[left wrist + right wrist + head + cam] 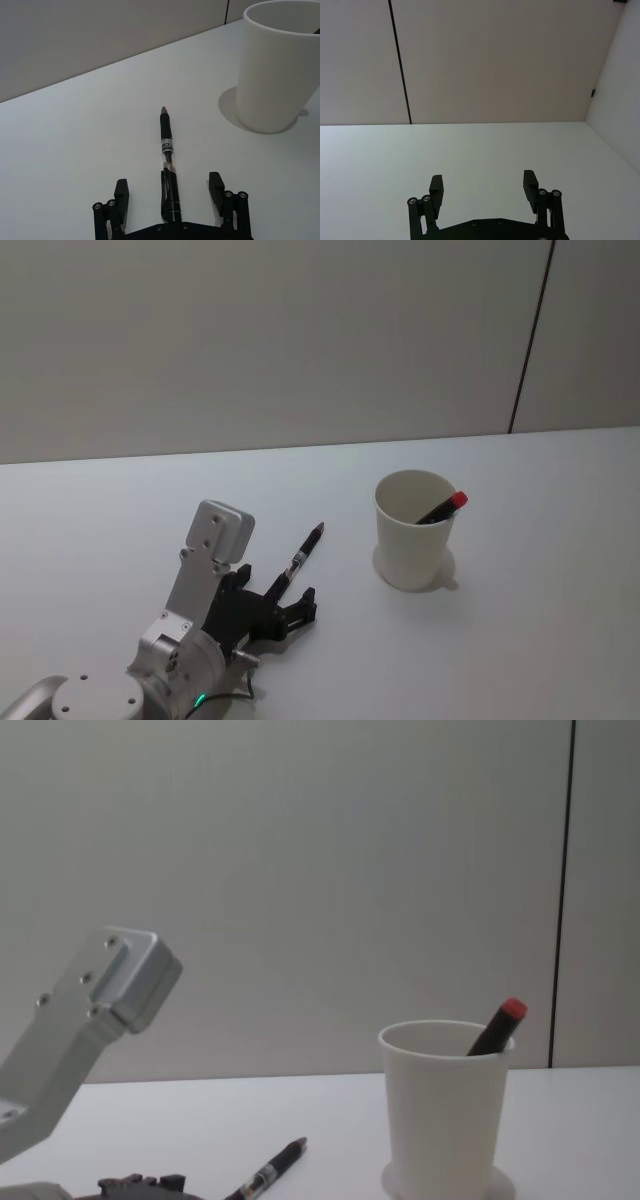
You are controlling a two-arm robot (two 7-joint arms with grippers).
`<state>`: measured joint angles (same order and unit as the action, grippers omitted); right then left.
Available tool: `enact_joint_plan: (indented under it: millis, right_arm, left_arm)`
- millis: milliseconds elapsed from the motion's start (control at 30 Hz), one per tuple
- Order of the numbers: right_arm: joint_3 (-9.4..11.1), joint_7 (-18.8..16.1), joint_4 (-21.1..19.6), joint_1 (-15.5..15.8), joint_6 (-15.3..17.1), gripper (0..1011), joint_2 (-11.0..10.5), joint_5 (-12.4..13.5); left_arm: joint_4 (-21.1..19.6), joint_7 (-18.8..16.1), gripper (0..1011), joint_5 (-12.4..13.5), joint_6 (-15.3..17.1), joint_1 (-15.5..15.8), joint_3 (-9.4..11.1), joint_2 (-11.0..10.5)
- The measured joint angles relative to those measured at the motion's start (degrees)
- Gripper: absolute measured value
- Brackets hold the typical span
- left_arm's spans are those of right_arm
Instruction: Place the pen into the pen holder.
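Note:
A dark pen point(305, 552) with a clear midsection lies flat on the white table, left of the pen holder point(413, 530), a plain white paper cup. My left gripper point(283, 597) is low at the table, open. Its fingers straddle the pen's rear end without closing on it. In the left wrist view the pen point(167, 150) runs out from between the two fingers point(216, 185), its tip aimed away, with the pen holder point(275, 70) off to one side. My right gripper point(483, 183) hangs open over bare table, holding nothing.
A black pen with a red cap point(445, 508) stands slanted inside the cup, its cap above the rim point(497, 1025). A grey wall with a dark vertical seam point(530, 340) closes off the back of the table. Bare tabletop point(120, 500) surrounds the pen and the cup.

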<state>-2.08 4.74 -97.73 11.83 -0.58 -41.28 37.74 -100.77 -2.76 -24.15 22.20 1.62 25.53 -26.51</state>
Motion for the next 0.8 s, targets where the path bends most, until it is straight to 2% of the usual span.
enact_joint_plan:
  millis: [533,800]
  right_arm:
    - [0.0,0.02,0.0,0.04,0.0,1002,-0.03,0.02]
    - [0.01,0.02,0.0,0.04,0.01,1002,-0.03,0.01]
  left_arm:
    - [0.14,1.43,998,2.42,0.71,0.1,-0.03,0.11]
    - [0.12,1.87,841,2.84,0.9,0.14,0.04,0.15]
